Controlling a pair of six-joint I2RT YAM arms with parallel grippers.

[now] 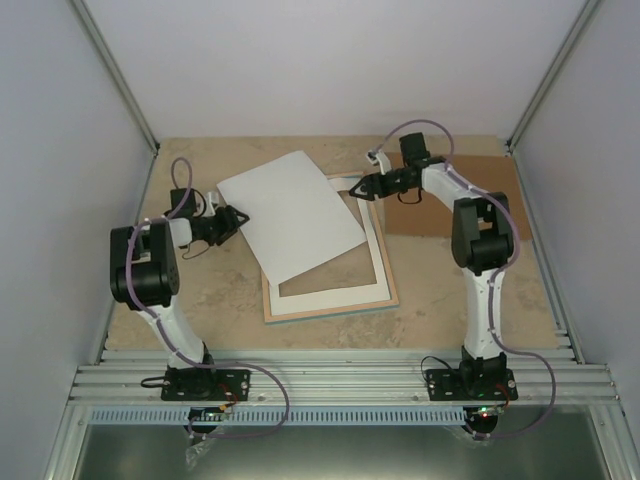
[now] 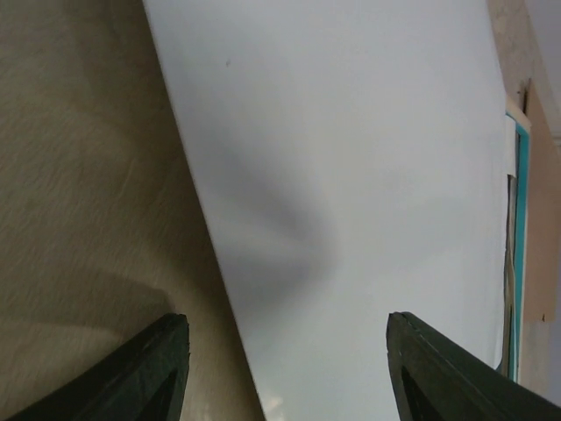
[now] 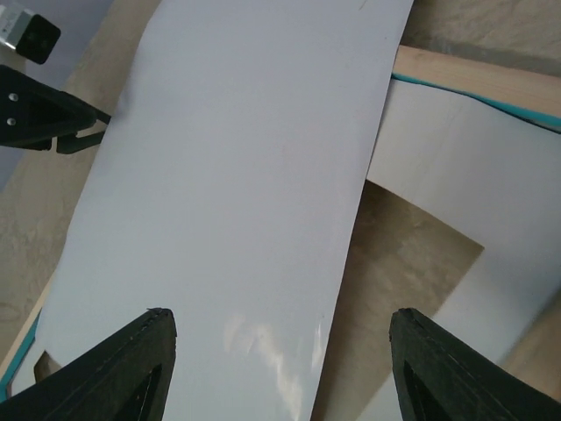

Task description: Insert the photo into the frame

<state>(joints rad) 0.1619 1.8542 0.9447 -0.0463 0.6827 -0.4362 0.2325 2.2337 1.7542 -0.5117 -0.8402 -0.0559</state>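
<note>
The photo [image 1: 290,215] lies plain white side up, askew across the frame [image 1: 330,313]; its printed side is hidden. The frame lies flat mid-table, wood edges and a thin turquoise line showing, with a white mat board [image 1: 330,291] in it. My left gripper [image 1: 243,218] is open at the photo's left edge, which runs between its fingers in the left wrist view [image 2: 285,368], over the photo [image 2: 351,175]. My right gripper [image 1: 352,190] is open at the photo's right edge; the right wrist view [image 3: 280,360] shows the photo [image 3: 237,175], mat [image 3: 447,158] and frame [image 3: 465,74].
A plain brown backing board [image 1: 425,218] lies flat at the back right, under the right arm. The mat's cut-out shows bare table [image 3: 412,254]. Grey walls close the table on the left, back and right. The left gripper shows in the right wrist view [image 3: 44,118].
</note>
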